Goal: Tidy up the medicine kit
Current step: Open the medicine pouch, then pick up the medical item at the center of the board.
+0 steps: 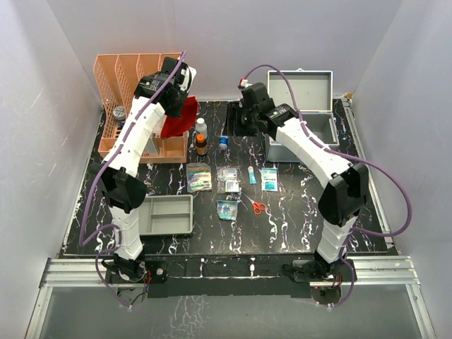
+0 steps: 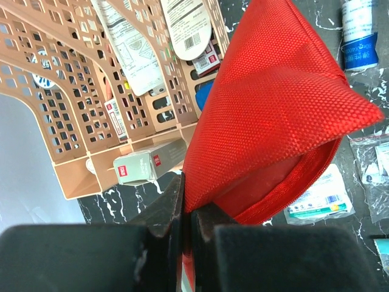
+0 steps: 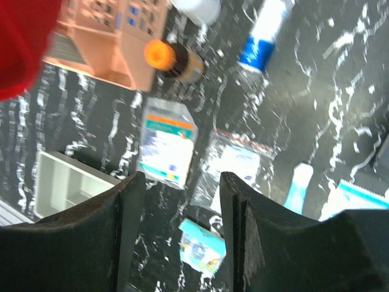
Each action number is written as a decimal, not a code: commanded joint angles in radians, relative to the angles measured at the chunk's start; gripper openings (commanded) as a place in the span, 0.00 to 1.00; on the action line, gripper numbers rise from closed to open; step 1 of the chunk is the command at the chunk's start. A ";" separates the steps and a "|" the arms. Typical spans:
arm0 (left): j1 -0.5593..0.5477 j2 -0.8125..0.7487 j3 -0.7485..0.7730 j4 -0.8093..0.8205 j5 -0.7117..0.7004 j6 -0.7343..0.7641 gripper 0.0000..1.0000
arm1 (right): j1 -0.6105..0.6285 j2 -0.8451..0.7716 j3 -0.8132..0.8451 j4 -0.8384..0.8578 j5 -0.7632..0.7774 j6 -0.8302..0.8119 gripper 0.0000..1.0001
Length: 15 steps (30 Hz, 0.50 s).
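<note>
left pincer (image 2: 187, 198): clamped tight on the edge of the red pouch (image 2: 273, 103), which hangs off it, lifted clear of the counter (image 1: 296, 212)
red pouch position: just beside the orange rack (image 1: 134, 92), at its right front corner, back-left of the counter
right pincer (image 3: 181, 182): fingers apart, about half spread, nothing between them, gripping nothing
right pincer position: up in the air over the back-middle of the counter, just left of the medicine kit
medicine kit (image 1: 309, 88): back-right corner of the counter, lid standing open toward the back wall; the right arm crosses its front left part, contents can't be made out
orange rack: back-left, perforated dividers, packets and small boxes stuffed in its slots; one small grey box (image 2: 146, 164) pokes out low down
grey tray (image 1: 166, 214): front-left of the counter, near the left arm's lower link, looks bare inside
bottles: white bottle (image 1: 200, 127) and brown bottle (image 1: 201, 145) with orange cap, upright, touching or nearly so, just right of the rack
blue-white tube (image 1: 223, 143): near the bottles, to their right
sachets: loose in mid-counter, one (image 1: 198, 176) left, one clear bag (image 1: 228, 180) centre, one (image 1: 269, 179) right, one (image 1: 227, 208) nearer the front
small tube (image 1: 252, 175): between the centre and right sachets
scissors (image 1: 256, 205): orange handles, lying flat just right of the front sachet
</note>
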 commanded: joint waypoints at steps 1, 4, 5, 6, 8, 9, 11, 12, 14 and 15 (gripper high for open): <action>0.039 -0.083 -0.026 -0.023 -0.030 -0.046 0.00 | 0.007 0.035 -0.001 -0.114 0.042 0.006 0.49; 0.086 -0.098 -0.055 -0.020 -0.048 -0.066 0.00 | 0.034 0.071 0.005 -0.109 0.020 0.011 0.49; 0.105 -0.102 -0.061 -0.020 -0.046 -0.071 0.00 | 0.047 0.086 0.007 -0.106 0.014 0.013 0.49; 0.123 -0.103 -0.065 -0.024 -0.042 -0.076 0.00 | 0.058 0.099 0.008 -0.102 0.008 0.019 0.49; 0.158 -0.103 -0.068 -0.035 -0.025 -0.085 0.00 | 0.078 0.129 0.010 -0.091 -0.005 0.033 0.49; 0.172 -0.104 -0.070 -0.039 -0.016 -0.087 0.00 | 0.087 0.145 0.019 -0.093 -0.007 0.038 0.49; 0.190 -0.109 -0.071 -0.044 -0.009 -0.089 0.00 | 0.109 0.181 0.054 -0.113 0.000 0.045 0.48; 0.195 -0.112 -0.072 -0.044 -0.007 -0.089 0.00 | 0.118 0.200 0.074 -0.127 0.005 0.048 0.48; 0.203 -0.119 -0.072 -0.045 0.001 -0.089 0.00 | 0.135 0.235 0.108 -0.146 0.007 0.057 0.47; 0.206 -0.122 -0.072 -0.047 0.004 -0.088 0.00 | 0.144 0.252 0.123 -0.153 0.007 0.060 0.47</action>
